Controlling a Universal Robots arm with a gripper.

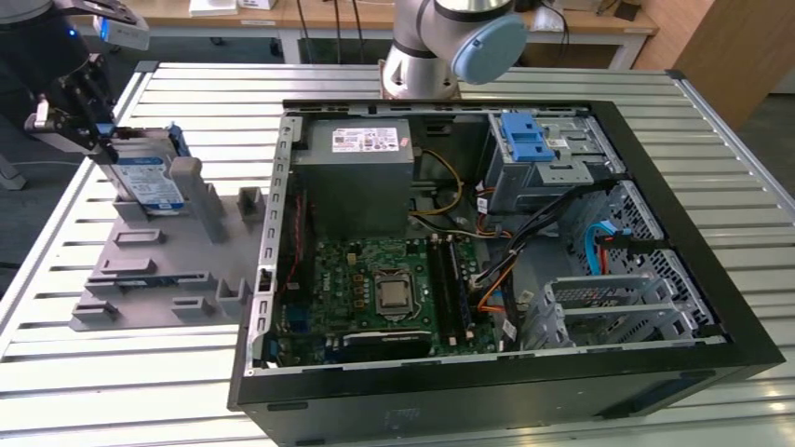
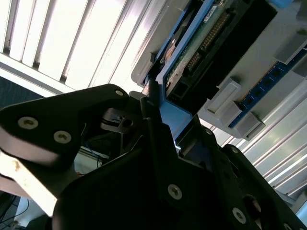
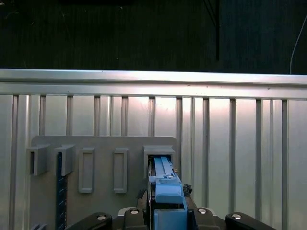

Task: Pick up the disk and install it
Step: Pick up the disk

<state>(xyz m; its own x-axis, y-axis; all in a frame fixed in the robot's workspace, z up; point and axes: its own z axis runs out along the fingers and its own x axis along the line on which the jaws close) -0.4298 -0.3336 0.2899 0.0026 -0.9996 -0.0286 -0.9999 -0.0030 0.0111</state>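
There is one disk (image 1: 147, 182), one gripper (image 1: 102, 140), two robot arms (image 1: 435, 37), one open computer case (image 1: 497, 396), one power supply box (image 1: 360, 154), one grey holder rack (image 1: 162, 251) and one slatted tabletop (image 1: 125, 391).

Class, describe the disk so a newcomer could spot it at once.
Find the open computer case on the slatted table; to the exterior view's left lies a grey holder plate. The disk stands on edge at its far end, in the gripper: silver, blue-framed, with a white-and-blue label, unlike the plain grey blocks beside it.
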